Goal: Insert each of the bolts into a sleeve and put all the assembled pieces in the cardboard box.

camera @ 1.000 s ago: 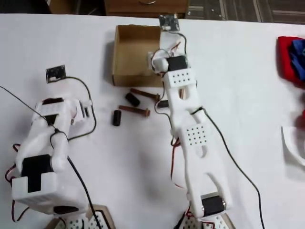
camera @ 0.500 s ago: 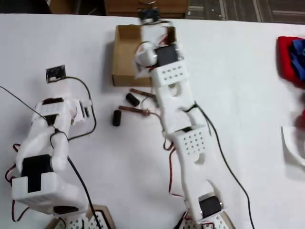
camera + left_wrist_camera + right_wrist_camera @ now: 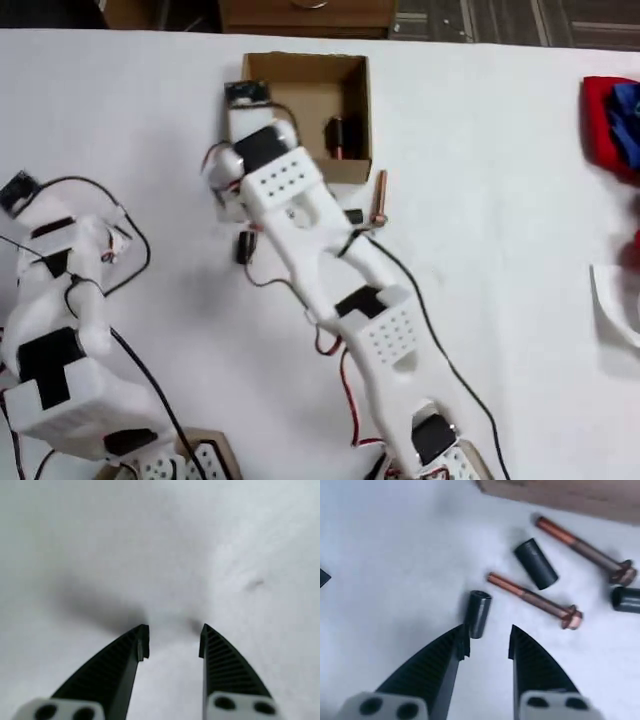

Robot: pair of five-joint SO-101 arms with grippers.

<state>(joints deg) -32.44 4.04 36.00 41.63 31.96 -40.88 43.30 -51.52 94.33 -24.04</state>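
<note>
The cardboard box (image 3: 258, 120) stands at the back of the table, and a bolt in a black sleeve (image 3: 337, 138) lies inside it. A loose copper bolt (image 3: 379, 197) and a black sleeve (image 3: 352, 216) lie by the box's front right corner. My right arm (image 3: 300, 215) stretches across to the box's front left. My right gripper (image 3: 487, 641) is open above the table, with an upright-looking black sleeve (image 3: 478, 613) just beyond its fingertips. Further off lie two bolts (image 3: 532, 599) (image 3: 585, 549) and another sleeve (image 3: 535, 563). My left gripper (image 3: 172, 640) is open over bare white table.
A red and blue cloth (image 3: 612, 115) and a white curved object (image 3: 612, 305) sit at the right edge. The left arm (image 3: 55, 300) rests at the table's left, with its cables trailing. Wooden furniture (image 3: 300, 12) stands behind the table.
My right arm swung left from over the box to its front left, uncovering the sleeved bolt in the box and a bolt beside it. The left arm shifted left.
</note>
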